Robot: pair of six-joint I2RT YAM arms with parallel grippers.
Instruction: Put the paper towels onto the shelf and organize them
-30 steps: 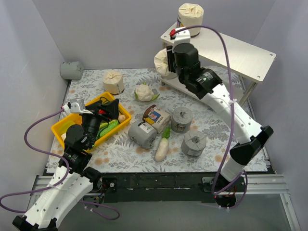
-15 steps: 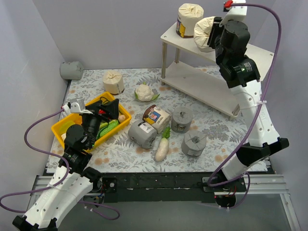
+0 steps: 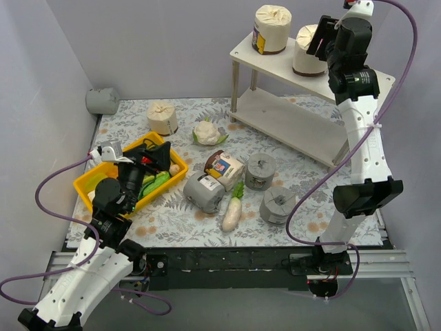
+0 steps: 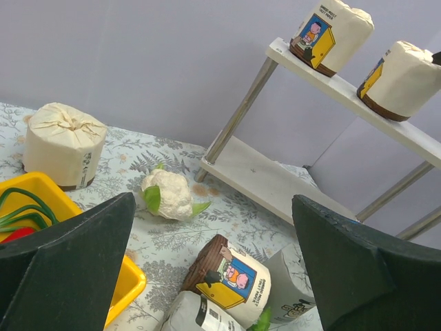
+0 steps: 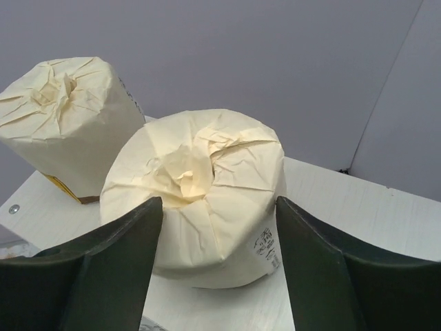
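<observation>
Rolls of paper towel number 8 in my top view. 2 cream ones stand upright on the upper board of the shelf (image 3: pixel 358 81), which sits at 1 o'clock from the arm bases. The back roll (image 3: pixel 272 29) is near the board's 11 o'clock corner, and the front roll (image 3: pixel 306 52) is just beside it toward 4 o'clock.

My right gripper (image 5: pixel 217 200) hangs over the front roll with its fingers spread to either side of the pleated top. That roll sits flat on the board. I cannot tell whether either pad touches the wrapper.

Down on the patterned mat (image 3: pixel 310 227), a third cream roll (image 3: pixel 162 117) stands at 11 o'clock. A labelled cream roll (image 3: pixel 224 165) lies on its side near the middle. A grey roll (image 3: pixel 204 192) lies just beside it at 7 o'clock. 2 more grey rolls stand upright toward 3 o'clock of that pair, the farther one (image 3: pixel 261 171) and the nearer one (image 3: pixel 278 205). The 4th grey roll (image 3: pixel 102 101) lies against the left wall at 10 o'clock.

A cauliflower (image 3: pixel 207 131) sits between the third cream roll and the shelf legs. A radish (image 3: pixel 232 212) lies between the grey roll on its side and the nearer upright one.

My left gripper (image 4: pixel 213 200) hovers by the yellow tray (image 3: pixel 84 183) at 9 o'clock, its fingers wide apart and holding nothing.
</observation>
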